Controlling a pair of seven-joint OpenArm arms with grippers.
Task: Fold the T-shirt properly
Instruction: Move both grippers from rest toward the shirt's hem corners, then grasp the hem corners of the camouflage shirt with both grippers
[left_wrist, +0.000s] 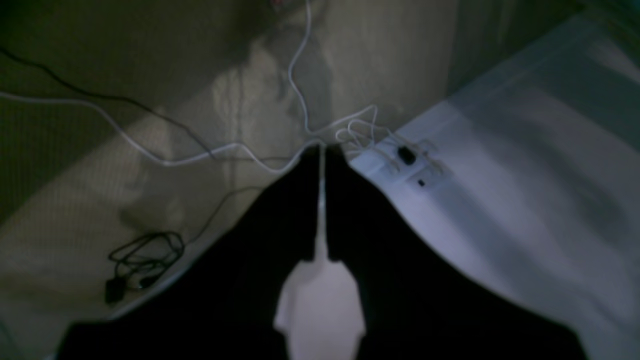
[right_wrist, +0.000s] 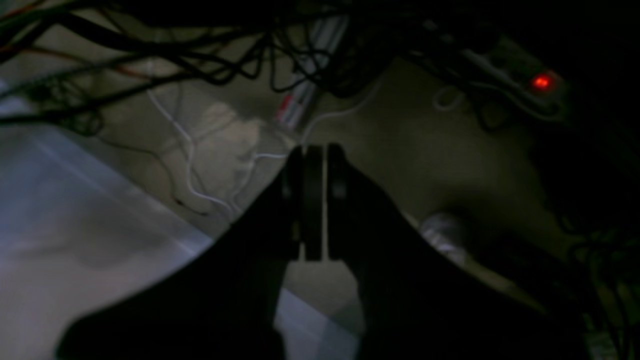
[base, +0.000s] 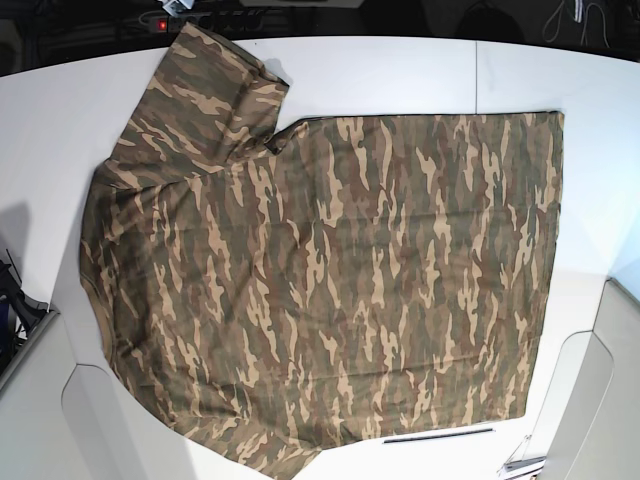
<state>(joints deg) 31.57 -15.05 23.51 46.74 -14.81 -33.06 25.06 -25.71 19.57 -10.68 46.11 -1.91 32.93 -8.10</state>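
The camouflage T-shirt (base: 330, 280) was spread flat on the white counter (base: 400, 70), one sleeve crumpled. Both grippers' fingers (left (left_wrist: 322, 200), right (right_wrist: 315, 200)) were clenched on nothing, off the counter edge; a shallow pinch could bunch the cloth.

**A:** Anyone else struggling with the wrist views? Both are dark and blurry. The left gripper (left_wrist: 322, 150) is just a black silhouette with its base cut off by the bottom edge. Same for the right gripper (right_wrist: 315, 150).

**B:** Yep. And the T-shirt (base: 330, 280) runs off the bottom of the base view near the table's (base: 400, 70) left-hand corner, so that sleeve is cut off. Can't see the collar or a label either; too hard to tell.

**A:** The tangle of cables (right_wrist: 200, 55) above the right gripper is a smear. There's a red light (right_wrist: 542, 81) on a power strip.
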